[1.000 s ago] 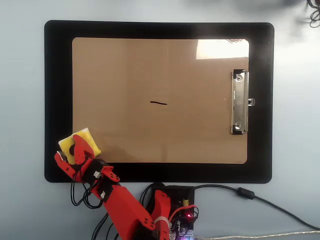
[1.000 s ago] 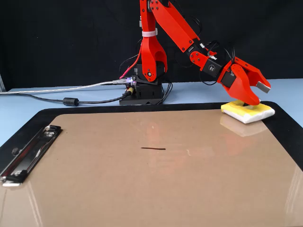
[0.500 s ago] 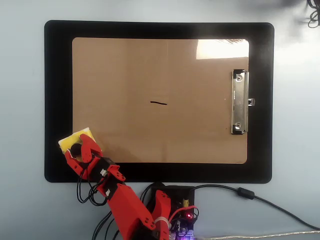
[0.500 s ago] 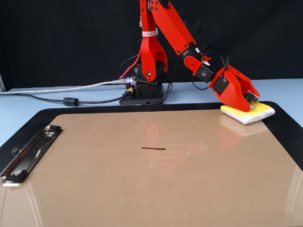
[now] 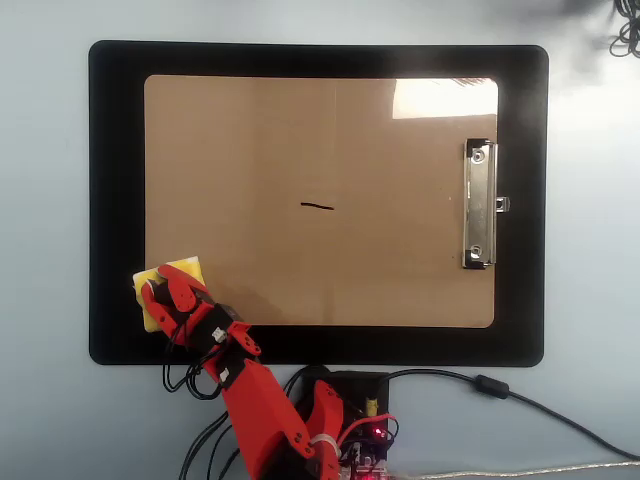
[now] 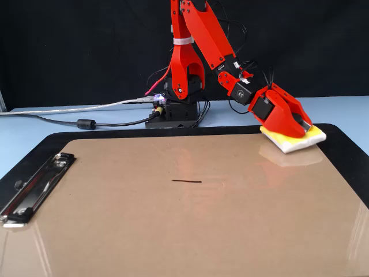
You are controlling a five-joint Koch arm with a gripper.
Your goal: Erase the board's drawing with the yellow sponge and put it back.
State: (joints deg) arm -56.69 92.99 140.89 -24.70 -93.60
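The yellow sponge sits at the board's lower left corner in the overhead view, half on the tan board and half on the black mat. My red gripper is pressed down onto it with its jaws drawn together on the sponge's middle. In the fixed view the gripper covers most of the sponge at the board's far right corner. The drawing, a short black stroke, lies near the board's centre, well away from the gripper.
A silver clip holds the board's right edge in the overhead view and sits at the near left in the fixed view. The arm's base with its cables stands just off the mat.
The jaws, open around the sponge a second ago, have come down and shut on it. The sponge has shifted slightly toward the board.
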